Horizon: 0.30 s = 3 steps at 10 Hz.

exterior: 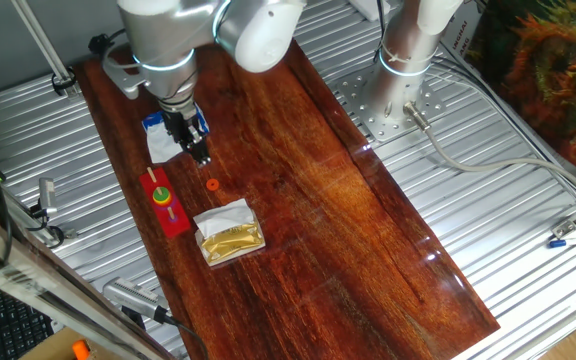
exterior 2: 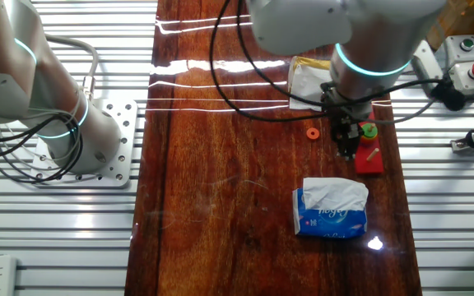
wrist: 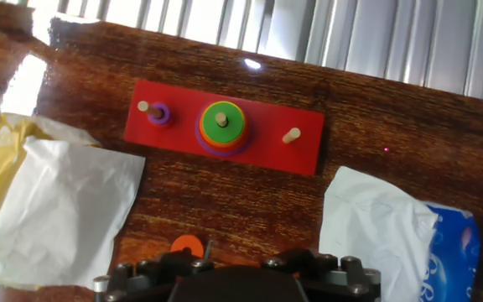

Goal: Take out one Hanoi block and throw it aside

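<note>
Apparently free, Hanoi block (exterior: 212, 184) lies on table (exterior: 348, 230); pincer (exterior: 199, 152) spread unclear.

Dark wooden desk (exterior: 348, 220) over ribbed metal. Long red base (wrist: 225, 126) with three pegs: small purple ring (wrist: 158, 114) on one end peg, green-topped stack of discs (wrist: 221, 126) on the middle, other end peg bare. Gold packet with white paper (exterior: 230, 232) near one end, blue-and-white tissue pack (exterior 2: 330, 209) near the other.
</note>
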### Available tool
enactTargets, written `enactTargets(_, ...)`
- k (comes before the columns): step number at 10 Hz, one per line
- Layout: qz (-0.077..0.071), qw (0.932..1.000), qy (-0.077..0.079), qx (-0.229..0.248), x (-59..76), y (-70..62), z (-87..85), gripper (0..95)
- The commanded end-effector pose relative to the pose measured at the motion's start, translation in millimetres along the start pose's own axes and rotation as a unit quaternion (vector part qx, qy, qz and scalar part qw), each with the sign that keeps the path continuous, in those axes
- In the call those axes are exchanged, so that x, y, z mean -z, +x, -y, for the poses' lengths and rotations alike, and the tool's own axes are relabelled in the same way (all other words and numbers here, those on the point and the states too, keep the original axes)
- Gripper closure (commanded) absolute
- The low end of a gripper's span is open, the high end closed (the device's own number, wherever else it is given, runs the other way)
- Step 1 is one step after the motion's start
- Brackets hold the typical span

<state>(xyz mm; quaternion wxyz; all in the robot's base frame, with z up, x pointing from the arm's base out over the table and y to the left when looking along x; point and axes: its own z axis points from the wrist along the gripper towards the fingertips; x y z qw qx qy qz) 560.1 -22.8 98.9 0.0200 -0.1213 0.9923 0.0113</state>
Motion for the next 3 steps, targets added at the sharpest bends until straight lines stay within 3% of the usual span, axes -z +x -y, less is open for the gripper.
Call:
enactTargets(1,-0.009,0.9999,-0.003,0.008,0.5,0.9,-0.5,95.0)
enactTargets(3,-0.015,0.9998,-0.005,0.013,0.5,0.9,-0.5,95.0)
